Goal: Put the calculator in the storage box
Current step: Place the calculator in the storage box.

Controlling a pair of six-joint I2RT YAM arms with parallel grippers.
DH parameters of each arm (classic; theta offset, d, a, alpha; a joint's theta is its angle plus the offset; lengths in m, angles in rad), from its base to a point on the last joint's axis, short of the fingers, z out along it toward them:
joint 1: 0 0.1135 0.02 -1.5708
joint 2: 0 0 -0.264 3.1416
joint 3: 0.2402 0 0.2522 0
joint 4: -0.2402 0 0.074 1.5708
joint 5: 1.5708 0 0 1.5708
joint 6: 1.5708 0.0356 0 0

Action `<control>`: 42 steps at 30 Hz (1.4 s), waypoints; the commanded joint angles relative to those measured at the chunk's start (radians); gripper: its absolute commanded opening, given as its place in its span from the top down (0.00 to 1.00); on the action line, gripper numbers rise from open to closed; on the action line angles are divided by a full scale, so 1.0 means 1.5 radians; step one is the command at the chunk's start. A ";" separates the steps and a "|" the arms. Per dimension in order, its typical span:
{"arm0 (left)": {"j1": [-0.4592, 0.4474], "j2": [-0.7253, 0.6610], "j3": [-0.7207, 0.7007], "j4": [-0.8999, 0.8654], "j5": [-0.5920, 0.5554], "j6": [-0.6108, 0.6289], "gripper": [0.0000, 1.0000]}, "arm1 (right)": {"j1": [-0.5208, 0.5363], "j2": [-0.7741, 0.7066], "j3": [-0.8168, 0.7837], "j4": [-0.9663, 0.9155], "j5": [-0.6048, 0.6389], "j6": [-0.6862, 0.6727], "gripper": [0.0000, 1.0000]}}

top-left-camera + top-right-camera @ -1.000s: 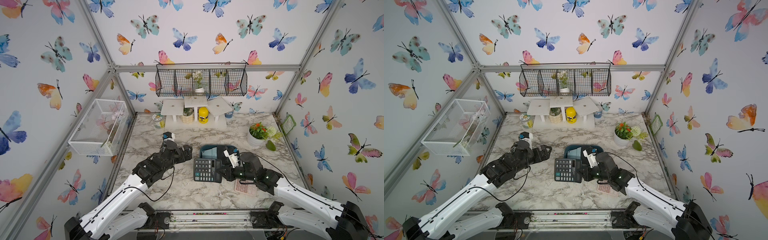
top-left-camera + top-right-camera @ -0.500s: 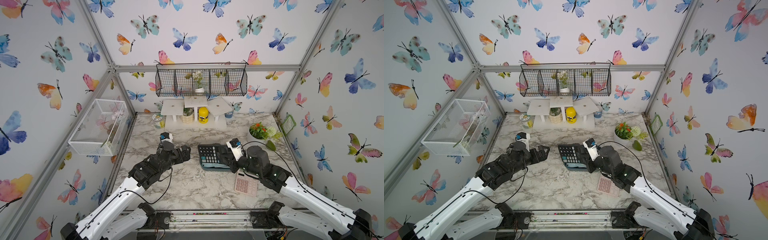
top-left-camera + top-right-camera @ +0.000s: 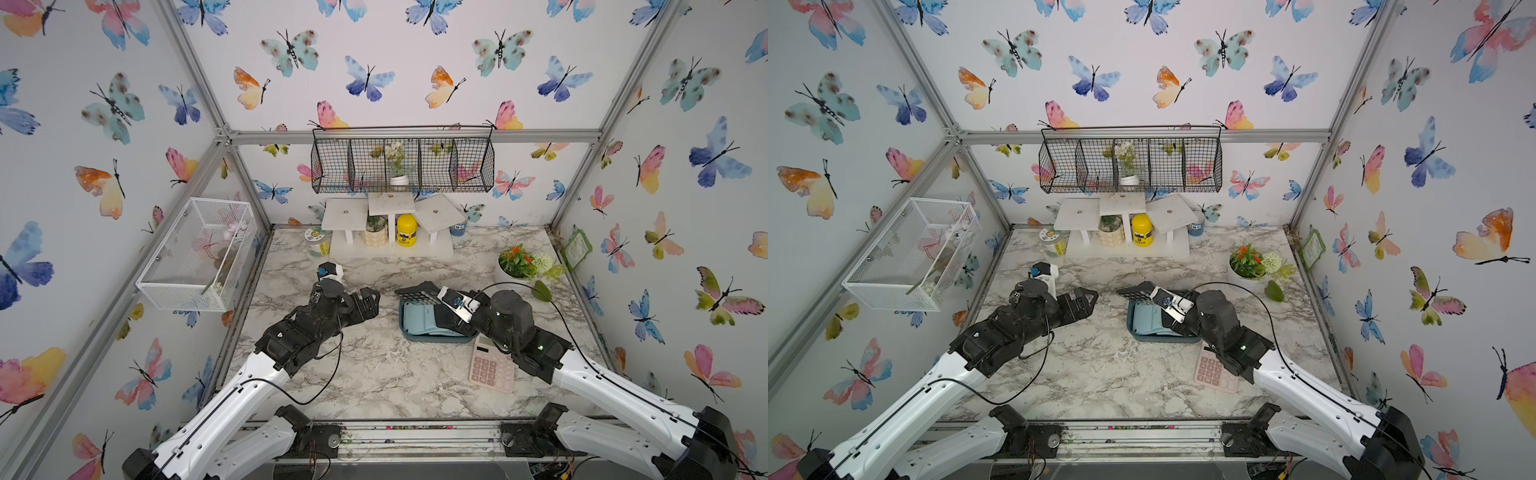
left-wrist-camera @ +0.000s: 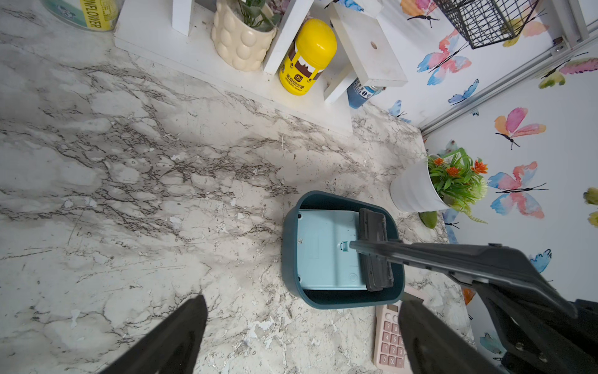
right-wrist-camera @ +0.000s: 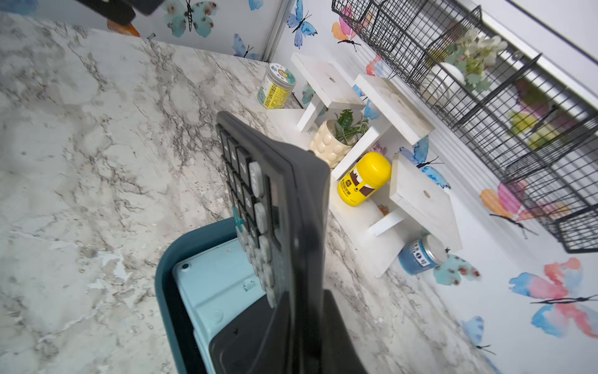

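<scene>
Black calculator [image 3: 417, 293] hangs tilted over the teal storage box [image 3: 415, 336], right of centre in a top view, clamped in the right gripper [image 3: 436, 302]. Left gripper [image 3: 370, 301] sits left of the box, jaws spread wide and empty.

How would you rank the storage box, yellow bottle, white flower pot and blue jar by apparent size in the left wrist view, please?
1. storage box, largest, though nearest the camera.
2. yellow bottle and white flower pot: too alike to rank.
3. blue jar, partly hidden by the white stand.
</scene>
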 commanded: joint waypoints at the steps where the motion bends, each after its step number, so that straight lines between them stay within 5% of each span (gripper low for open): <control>1: 0.009 0.004 -0.004 0.016 0.029 0.011 0.01 | 0.002 -0.002 -0.031 0.108 0.009 -0.173 0.97; 11: 0.027 0.012 -0.029 0.046 0.062 0.015 0.01 | -0.026 0.095 -0.033 0.181 -0.064 -0.452 0.97; 19: 0.029 0.041 -0.061 0.102 0.111 0.004 0.01 | -0.091 0.159 -0.019 0.203 -0.158 -0.557 0.97; 31: 0.006 0.181 -0.068 0.198 0.213 -0.005 0.01 | -0.105 0.196 -0.032 0.191 -0.203 -0.612 0.96; 42: -0.065 0.295 -0.064 0.255 0.182 -0.022 0.00 | -0.109 0.195 -0.062 0.200 -0.210 -0.574 0.77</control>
